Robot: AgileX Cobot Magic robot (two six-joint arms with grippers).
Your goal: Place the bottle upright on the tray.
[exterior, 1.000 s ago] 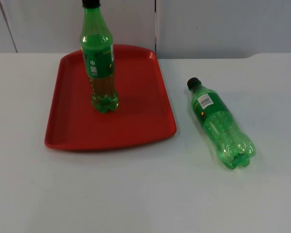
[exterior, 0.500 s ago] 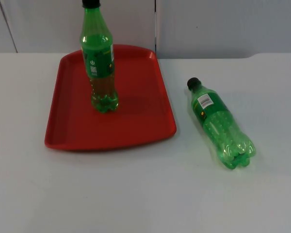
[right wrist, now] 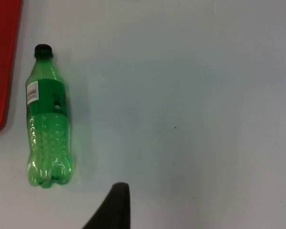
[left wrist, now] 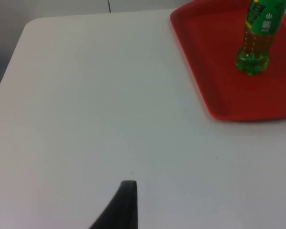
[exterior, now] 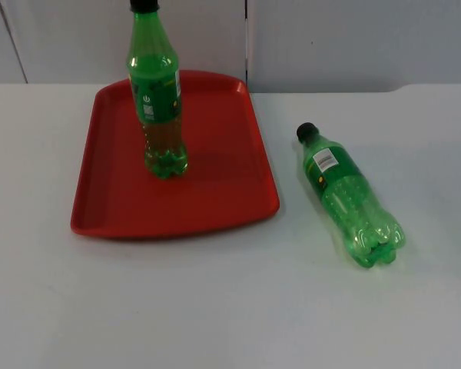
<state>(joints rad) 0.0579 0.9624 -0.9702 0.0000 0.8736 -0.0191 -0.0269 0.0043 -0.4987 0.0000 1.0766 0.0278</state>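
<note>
A red tray (exterior: 215, 192) lies on the white table at the left. One green bottle with a black cap (exterior: 157, 100) stands upright on the tray's far half. A second green bottle (exterior: 349, 196) lies on its side on the table right of the tray, cap toward the wall. My left gripper (left wrist: 126, 200) hangs over bare table, well short of the tray (left wrist: 219, 71) and the standing bottle (left wrist: 257, 43). My right gripper (right wrist: 115, 202) hovers above the table beside the base end of the lying bottle (right wrist: 46, 124), apart from it.
The grey partition wall (exterior: 330, 38) closes the table's far edge behind the tray. The tray's edge (right wrist: 2, 57) sits close to the lying bottle's cap. White table surface (exterior: 215, 307) stretches in front of both.
</note>
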